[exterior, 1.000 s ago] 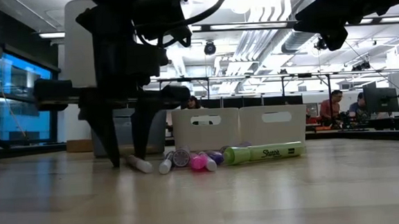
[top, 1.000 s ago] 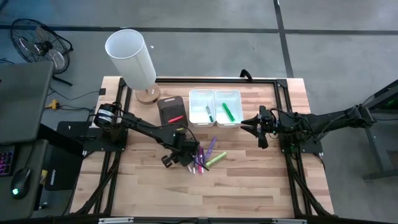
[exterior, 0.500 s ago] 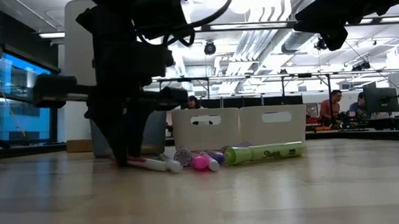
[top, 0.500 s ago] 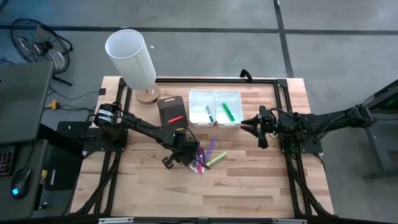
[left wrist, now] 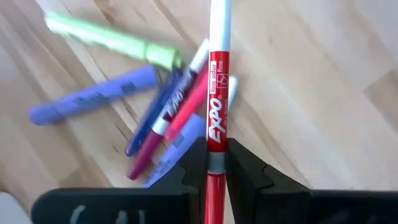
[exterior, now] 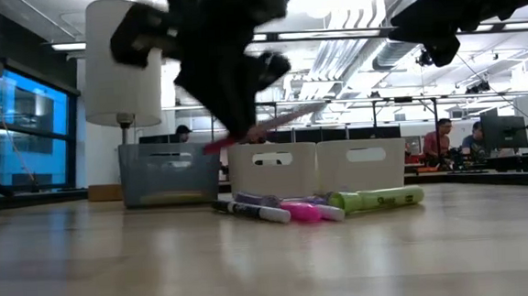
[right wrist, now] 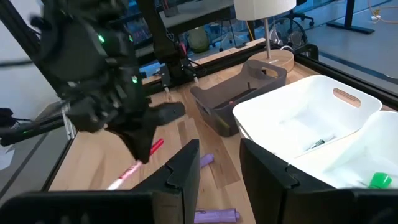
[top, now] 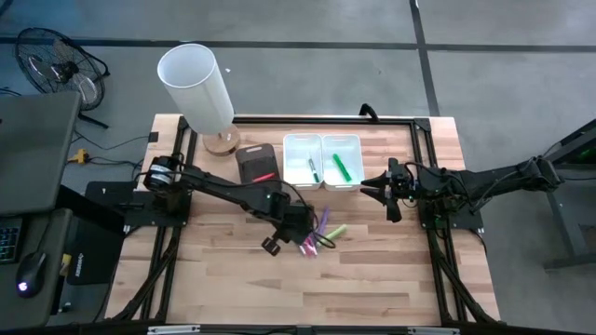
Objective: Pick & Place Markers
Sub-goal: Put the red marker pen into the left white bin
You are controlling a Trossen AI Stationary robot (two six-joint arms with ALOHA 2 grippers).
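Note:
My left gripper [top: 301,229] hangs above the table's middle, shut on a red marker [left wrist: 214,106] with a white end. Below and beside it lies a loose pile of markers [top: 319,234]: a bright green one [exterior: 377,198], purple ones [left wrist: 93,99] and pink ones [exterior: 305,210], all flat on the wood. In the low view the red marker [exterior: 267,125] shows tilted, well above the pile. My right gripper [top: 377,187] waits at the right, open, with nothing between its fingers [right wrist: 186,171]. My left gripper pinches the red marker between its two fingers [left wrist: 194,163], at the pale band [left wrist: 212,163] between the printed barrel and the red end. The fingers come slanting down from above and lie across the marker. It is lifted clear of the table, tilted, sticking out on both sides.
A dark bin [top: 256,165] with a red marker in it stands behind the pile. To its right are two white bins [top: 304,160] [top: 342,160] with green markers. A white lamp [top: 196,88] stands at the far left. Bare wood lies toward the near edge.
My left gripper has shut on the red marker, then risen and gone toward the table's right edge, rolling as it went. The marker is now lifted clear and tilted. The pile on the table has been nudged a little to the right and spread out.

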